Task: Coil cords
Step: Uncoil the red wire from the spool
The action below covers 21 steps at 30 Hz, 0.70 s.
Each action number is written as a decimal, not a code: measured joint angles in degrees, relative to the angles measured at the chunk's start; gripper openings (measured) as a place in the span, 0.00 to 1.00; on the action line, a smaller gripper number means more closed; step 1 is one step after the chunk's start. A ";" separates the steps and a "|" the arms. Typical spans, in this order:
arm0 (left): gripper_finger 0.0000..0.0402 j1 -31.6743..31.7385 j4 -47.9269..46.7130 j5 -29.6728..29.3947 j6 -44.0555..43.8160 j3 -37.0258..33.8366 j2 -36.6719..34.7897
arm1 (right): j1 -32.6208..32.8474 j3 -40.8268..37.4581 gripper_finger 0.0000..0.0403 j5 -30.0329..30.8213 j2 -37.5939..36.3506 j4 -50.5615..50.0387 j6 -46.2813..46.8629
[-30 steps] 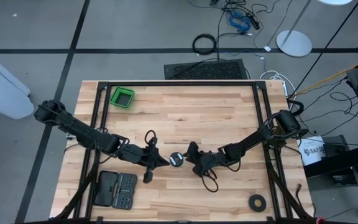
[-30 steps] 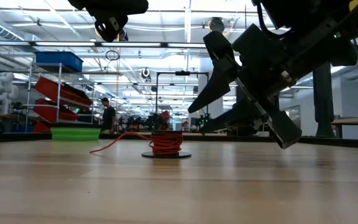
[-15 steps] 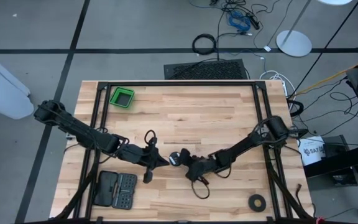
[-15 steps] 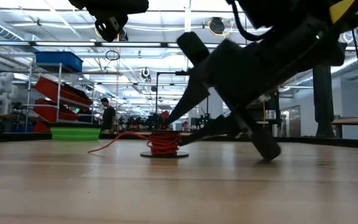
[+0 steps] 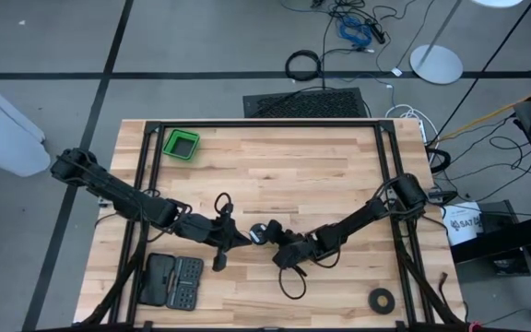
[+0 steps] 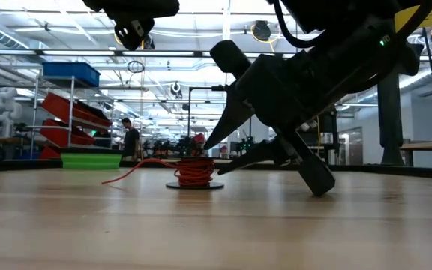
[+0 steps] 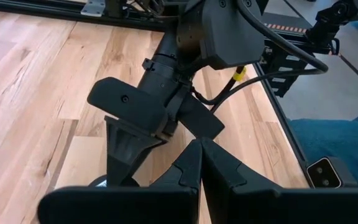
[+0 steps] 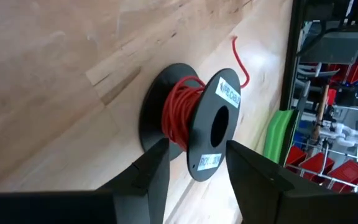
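The right hand (image 8: 194, 163) straddles the small black spool of red cord (image 8: 194, 124) standing mid-bench (image 5: 321, 166) — fingers apart, not gripping yet, placed to clamp it. Left hand (image 5: 244, 240) waits beside, closed, empty.

Overhead and table-level views share the spool (image 6: 194, 174) — wrist cameras close in.
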 joint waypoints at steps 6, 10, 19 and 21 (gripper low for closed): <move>0.03 0.01 0.00 -0.01 -0.01 0.00 0.00 | 0.00 -0.02 0.27 1.15 0.00 0.04 -0.66; 0.03 0.02 0.00 -0.02 -0.02 0.00 0.00 | -0.04 -0.02 0.22 0.69 0.02 0.11 -0.96; 0.03 0.02 0.00 -0.02 -0.03 0.00 0.00 | -0.02 0.02 0.10 0.58 0.42 0.24 -1.38; 0.03 0.00 0.00 -0.02 -0.04 0.00 0.00 | -0.01 0.02 0.05 0.62 0.44 0.24 -1.38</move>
